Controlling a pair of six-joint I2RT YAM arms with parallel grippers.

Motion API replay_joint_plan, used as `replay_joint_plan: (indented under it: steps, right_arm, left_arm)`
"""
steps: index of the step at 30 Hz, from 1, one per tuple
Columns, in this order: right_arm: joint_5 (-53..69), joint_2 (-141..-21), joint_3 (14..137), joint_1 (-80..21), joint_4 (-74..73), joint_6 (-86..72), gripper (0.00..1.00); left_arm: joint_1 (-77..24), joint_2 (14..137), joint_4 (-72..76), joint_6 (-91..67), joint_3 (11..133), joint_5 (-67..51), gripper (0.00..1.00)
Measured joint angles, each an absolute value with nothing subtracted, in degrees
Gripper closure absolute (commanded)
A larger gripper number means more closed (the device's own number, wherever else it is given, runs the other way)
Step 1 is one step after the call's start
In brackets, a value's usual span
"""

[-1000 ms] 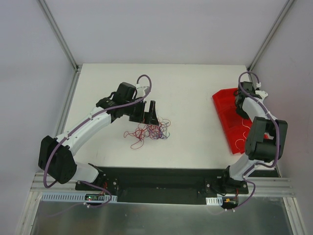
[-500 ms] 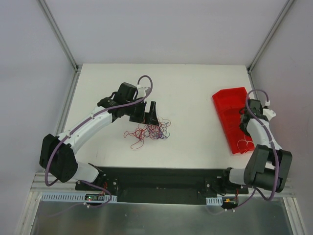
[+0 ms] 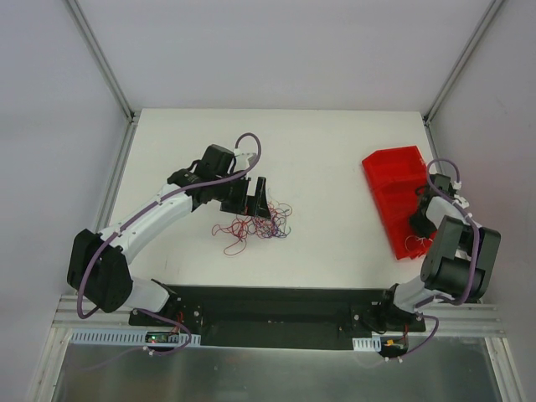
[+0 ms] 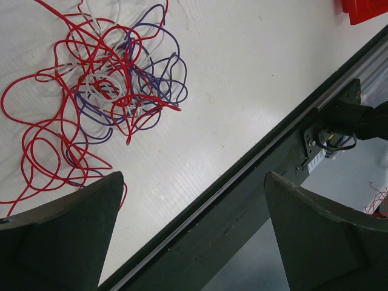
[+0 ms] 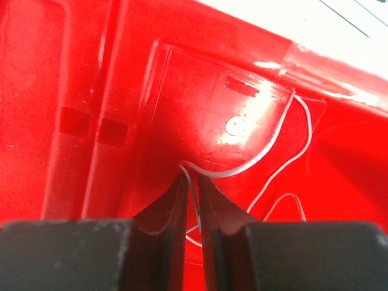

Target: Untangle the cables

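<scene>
Risk: white strand [image 5: 267, 145] lies in slit of near-closed right gripper [image 5: 191, 182] inside red bin [image 5: 79, 79]; I cannot tell whether it is pinched or free. Snag on lift would drag it out. Left gripper [image 4: 193, 182] gapes empty beside tangle of cables [image 4: 103, 91] on table [image 4: 242, 73]; blind bite would tighten knots.

We are looking at the cables [image 3: 256, 224] lying in a loose tangle on the white table [image 3: 335, 167], with hair-thin red, purple and white strands looping over one another. One white strand [image 5: 267, 147] is curling inside the red bin [image 5: 60, 73].
</scene>
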State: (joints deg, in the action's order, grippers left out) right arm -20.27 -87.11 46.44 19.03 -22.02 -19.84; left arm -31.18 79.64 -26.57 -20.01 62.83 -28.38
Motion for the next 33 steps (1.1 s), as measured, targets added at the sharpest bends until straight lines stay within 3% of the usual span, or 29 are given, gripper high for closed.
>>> replay_joint_plan:
  steps: [6, 14, 33]
  right_arm:
    - [-19.22, -84.79, 45.76, 19.03, -23.51, -18.83, 0.63]
    - [-19.25, -74.96, 45.47, 19.03, -27.11, -17.23, 0.54]
    - [-19.0, -71.26, 50.41, 18.87, -32.05, -13.63, 0.22]
  left_arm:
    - [-31.18, 79.59, -26.59, -20.01, 62.85, -28.38, 0.01]
    - [-31.18, 79.59, -26.57, -19.99, 62.83, -28.4, 0.01]
    - [-31.18, 79.61, -26.57, -19.99, 62.85, -28.4, 0.01]
